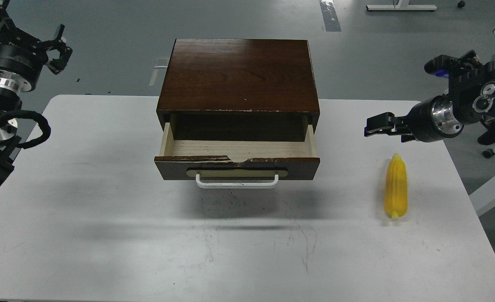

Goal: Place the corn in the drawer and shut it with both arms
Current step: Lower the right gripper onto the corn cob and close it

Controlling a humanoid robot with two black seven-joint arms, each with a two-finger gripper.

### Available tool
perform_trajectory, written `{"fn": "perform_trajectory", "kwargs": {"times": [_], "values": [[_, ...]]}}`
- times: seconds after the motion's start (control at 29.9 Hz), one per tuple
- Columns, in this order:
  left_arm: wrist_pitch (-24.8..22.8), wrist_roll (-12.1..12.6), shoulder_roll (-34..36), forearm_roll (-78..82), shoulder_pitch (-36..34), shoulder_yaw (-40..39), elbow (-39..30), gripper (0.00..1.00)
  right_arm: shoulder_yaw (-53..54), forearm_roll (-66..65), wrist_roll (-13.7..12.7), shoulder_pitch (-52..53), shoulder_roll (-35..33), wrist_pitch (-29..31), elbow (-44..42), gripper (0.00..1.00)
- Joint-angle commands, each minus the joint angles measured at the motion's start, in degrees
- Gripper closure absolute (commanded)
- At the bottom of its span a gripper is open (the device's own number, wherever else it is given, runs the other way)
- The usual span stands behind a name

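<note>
Corn (396, 187) lies on the worktop (104, 209), right of the open drawer (237, 161). Right claw (375, 125) hovers just beyond it; can't tell its opening. Left claw (25, 31) is spread, holding nothing.

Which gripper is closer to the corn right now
Right. The right gripper hangs just above and behind the corn; the left gripper is far across the table.
</note>
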Motion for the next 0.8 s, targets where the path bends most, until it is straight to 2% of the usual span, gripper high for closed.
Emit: {"fn": "perform_trajectory", "kwargs": {"times": [0.0, 0.3, 0.43, 0.7, 0.77], "values": [[0.0, 0.0, 0.99, 0.08, 0.04, 0.0, 0.03, 0.02, -3.92, -0.49, -1.6, -1.28, 1.94, -0.22, -0.76, 0.0], [0.0, 0.0, 2.14, 0.08, 1.09, -0.26, 0.11, 0.02, -7.19, -0.58, -1.87, -6.47, 1.94, -3.56, -3.57, 0.0], [0.0, 0.0, 2.14, -0.01, 1.09, -0.26, 0.11, 0.02, -7.1, -0.58, -2.31, -8.23, 2.2, -3.91, -4.28, 0.04], [0.0, 0.62, 2.05, 0.08, 1.27, -0.08, 0.29, 0.02, -6.31, 0.04, -2.57, -12.45, 2.91, -3.91, -7.18, 0.22], [0.0, 0.62, 1.96, 0.16, 1.36, -0.08, 0.29, 0.02, -4.56, 0.13, -2.4, -12.89, 2.38, -3.91, -6.92, 0.37]]}}
